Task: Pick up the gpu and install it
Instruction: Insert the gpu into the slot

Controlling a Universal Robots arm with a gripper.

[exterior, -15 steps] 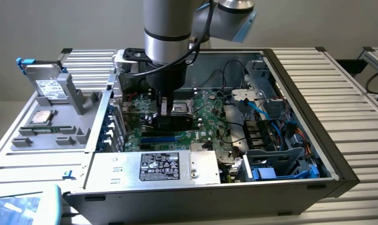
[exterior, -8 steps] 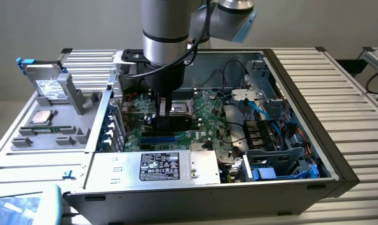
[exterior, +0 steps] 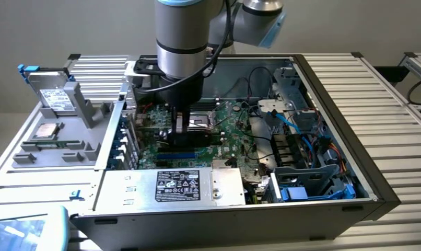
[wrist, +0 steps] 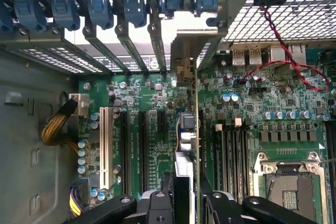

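Note:
The gpu (exterior: 194, 138) hangs upright inside the open computer case (exterior: 377, 178), just above the green motherboard (exterior: 228, 130). My gripper (exterior: 185, 132) is shut on it from above. In the wrist view the gpu (wrist: 195, 129) shows edge-on, running between my two black fingers (wrist: 160, 208), with its silver end bracket (wrist: 185, 51) toward the row of rear slot openings. My gripper (wrist: 186, 203) grips the card near the middle of its length. The card stands beside the black expansion slots (wrist: 143, 145); whether its edge touches a slot I cannot tell.
A white slot (wrist: 103, 140) and blue retention clips (wrist: 100, 9) lie near the card. The CPU socket (wrist: 289, 182) and red-black wires (wrist: 283, 66) are on its other side. The power supply (exterior: 175, 187) sits at the case front. A grey parts tray (exterior: 57, 141) holding a drive (exterior: 57, 99) stands at the exterior view's left.

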